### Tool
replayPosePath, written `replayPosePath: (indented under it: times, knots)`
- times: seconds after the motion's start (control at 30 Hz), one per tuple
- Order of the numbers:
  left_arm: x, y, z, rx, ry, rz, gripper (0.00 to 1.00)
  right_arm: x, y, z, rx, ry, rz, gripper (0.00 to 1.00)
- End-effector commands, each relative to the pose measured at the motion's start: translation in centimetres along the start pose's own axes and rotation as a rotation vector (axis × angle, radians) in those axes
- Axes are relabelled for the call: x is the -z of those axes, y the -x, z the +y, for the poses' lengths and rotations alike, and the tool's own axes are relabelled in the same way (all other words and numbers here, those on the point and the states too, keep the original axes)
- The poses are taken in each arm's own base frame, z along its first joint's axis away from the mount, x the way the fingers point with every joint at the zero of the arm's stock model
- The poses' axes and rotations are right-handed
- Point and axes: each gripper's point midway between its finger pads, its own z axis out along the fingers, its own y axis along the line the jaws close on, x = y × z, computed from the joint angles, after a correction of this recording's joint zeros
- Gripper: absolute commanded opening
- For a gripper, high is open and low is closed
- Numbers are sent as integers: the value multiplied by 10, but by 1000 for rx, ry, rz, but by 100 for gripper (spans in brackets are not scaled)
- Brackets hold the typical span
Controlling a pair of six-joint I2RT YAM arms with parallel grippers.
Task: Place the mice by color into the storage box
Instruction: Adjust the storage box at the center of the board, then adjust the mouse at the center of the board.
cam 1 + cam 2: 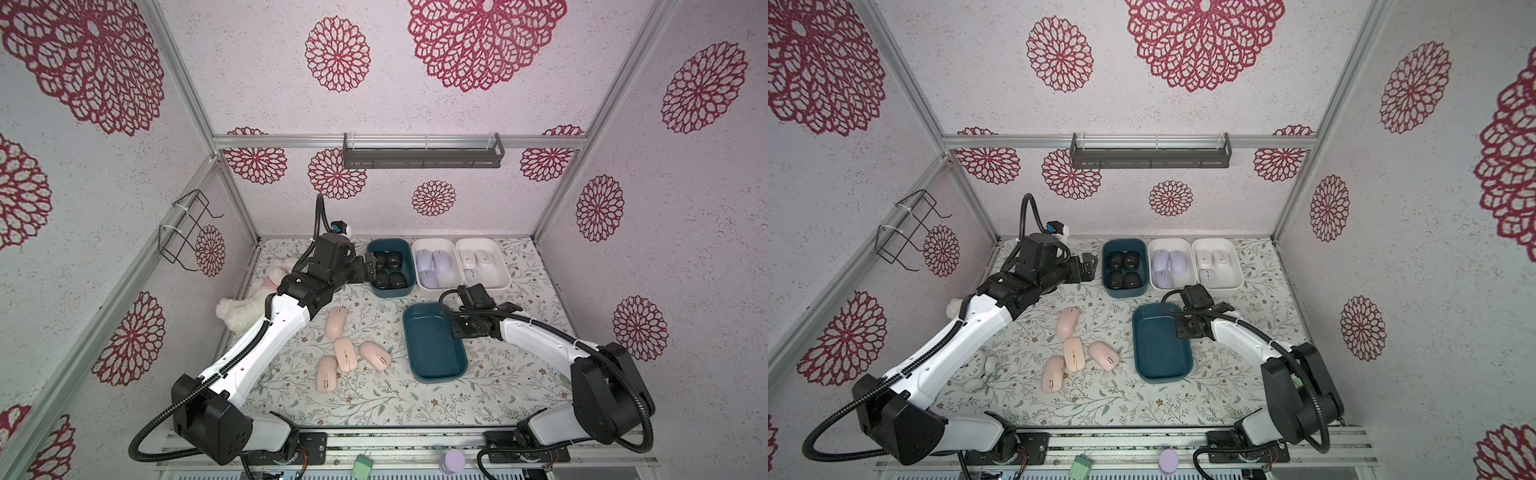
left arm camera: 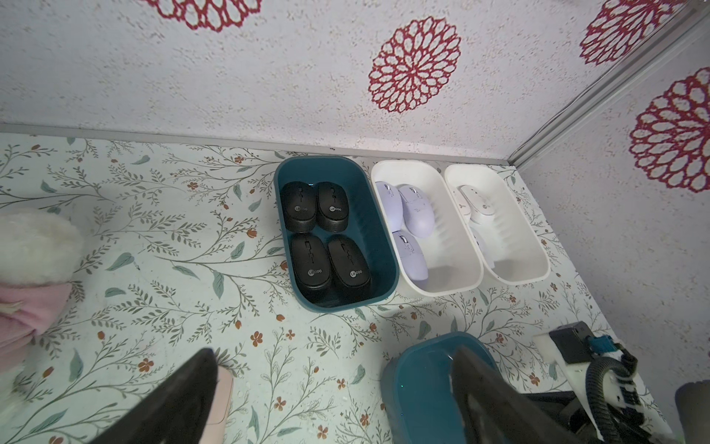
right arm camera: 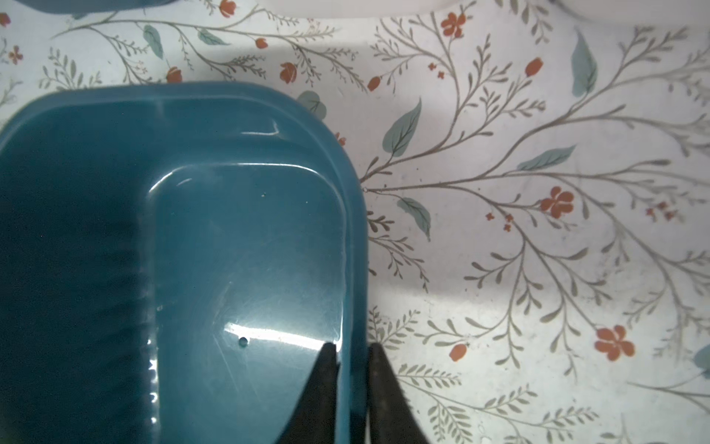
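Letting go of one long wall of the empty teal box point(image 1: 432, 353), the right gripper point(image 3: 351, 369) should leave it flat, not tipped, beside the four peach mice point(image 1: 345, 353) loose on the table point(image 1: 415, 399) nearby, while the left gripper point(image 1: 1089, 267) hangs released

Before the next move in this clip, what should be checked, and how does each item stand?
1. Right jaws opening around the empty teal box wall, one inside, one outside: ok.
2. That box holds nothing: ok.
3. Left jaws open, nothing between them: ok.
4. Peach-pink mice boxed: not ok; four lie loose on the table.
5. Black mice alone in their teal box: ok.
6. Empty box flat on the table: ok.
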Motion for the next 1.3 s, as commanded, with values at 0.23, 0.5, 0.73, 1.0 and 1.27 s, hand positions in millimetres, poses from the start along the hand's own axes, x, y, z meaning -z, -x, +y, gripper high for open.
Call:
replayPosePath:
  times: [0.23, 0.5, 0.73, 1.0, 1.27]
  knots:
    - [9, 15, 54, 170, 161, -60, 97, 60, 49, 49, 97, -13, -174, 44]
    - [17, 26, 122, 355, 292, -117, 97, 59, 39, 176, 286, 182, -213, 51]
    - [18, 29, 144, 402, 299, -133, 97, 18, 2, 252, 528, 215, -126, 66]
    - [18, 32, 141, 416, 259, -132, 97, -17, -45, 254, 689, 128, -4, 81]
    - [11, 29, 138, 426, 233, -114, 97, -25, -59, 220, 770, -19, 38, 80]
